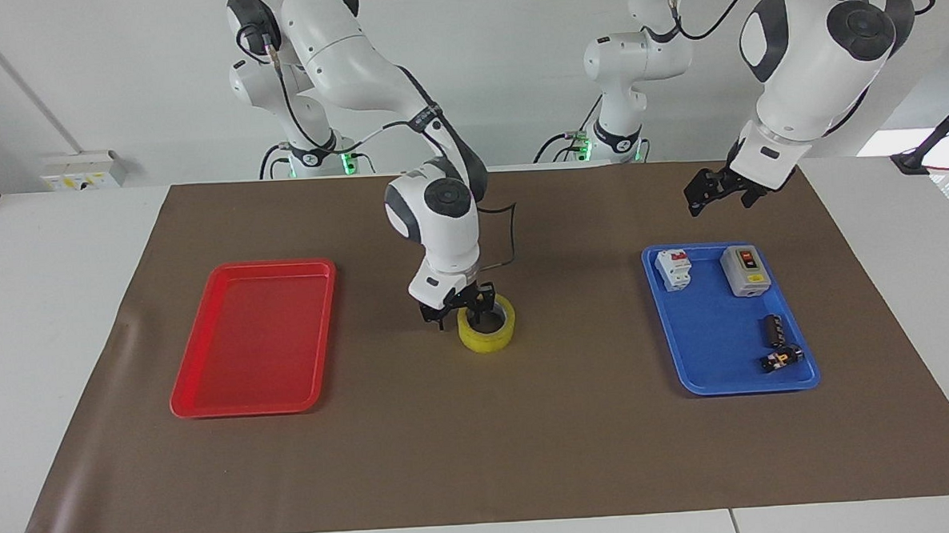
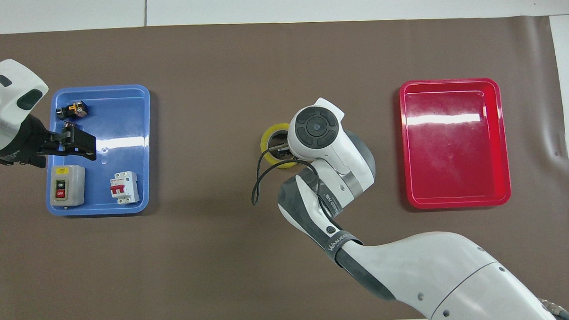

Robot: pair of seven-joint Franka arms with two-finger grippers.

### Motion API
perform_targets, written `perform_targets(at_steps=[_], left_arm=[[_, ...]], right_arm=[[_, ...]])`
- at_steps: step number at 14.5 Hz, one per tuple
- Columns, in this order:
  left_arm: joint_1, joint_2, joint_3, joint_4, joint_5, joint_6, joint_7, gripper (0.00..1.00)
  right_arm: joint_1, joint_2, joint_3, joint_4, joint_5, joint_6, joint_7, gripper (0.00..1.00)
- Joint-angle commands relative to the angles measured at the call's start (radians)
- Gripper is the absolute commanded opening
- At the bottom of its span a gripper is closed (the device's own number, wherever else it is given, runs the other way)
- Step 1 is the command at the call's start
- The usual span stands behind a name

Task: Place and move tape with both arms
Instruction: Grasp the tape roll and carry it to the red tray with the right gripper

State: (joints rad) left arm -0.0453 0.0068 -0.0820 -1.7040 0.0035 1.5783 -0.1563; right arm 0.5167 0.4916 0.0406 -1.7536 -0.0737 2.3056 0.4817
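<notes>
The tape [image 1: 490, 338], a yellow ring, lies flat on the brown mat mid-table; in the overhead view only its rim toward the left arm's end of the table [image 2: 266, 141] shows past the right wrist. My right gripper [image 1: 460, 309] is down at the tape and open, with one finger inside the ring and the other outside, on the side toward the red tray. In the overhead view the right gripper [image 2: 280, 149] is mostly hidden under its wrist. My left gripper [image 1: 707, 192] is open and empty, and it waits in the air over the blue tray.
A red tray [image 1: 253, 340] lies empty toward the right arm's end of the table. A blue tray [image 1: 712, 384] toward the left arm's end holds a white breaker [image 1: 673, 268], a grey switch box [image 1: 745, 271], a black cylinder [image 1: 771, 330] and a small black-orange part [image 1: 781, 358].
</notes>
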Motion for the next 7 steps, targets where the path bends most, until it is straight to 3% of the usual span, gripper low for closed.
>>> perform_targets(at_steps=[1,2,3,7], left_arm=[[0.007,-0.03,0.004,-0.019,-0.019,0.017,0.015,1.0],[0.007,-0.031,0.004,-0.019,-0.017,0.017,0.014,1.0],[0.007,-0.036,0.004,-0.017,-0.019,0.017,0.015,1.0],[0.01,-0.045,0.005,-0.02,-0.033,0.023,0.009,1.0]], right_arm=[[-0.001,0.002,0.002,-0.015,-0.031,0.034,0.015,0.38],[-0.001,0.001,0.002,-0.035,-0.038,0.056,0.017,0.25],[-0.001,-0.001,0.002,-0.04,-0.041,0.063,0.018,0.0],[-0.02,0.002,0.002,0.11,-0.043,-0.159,0.017,0.0]])
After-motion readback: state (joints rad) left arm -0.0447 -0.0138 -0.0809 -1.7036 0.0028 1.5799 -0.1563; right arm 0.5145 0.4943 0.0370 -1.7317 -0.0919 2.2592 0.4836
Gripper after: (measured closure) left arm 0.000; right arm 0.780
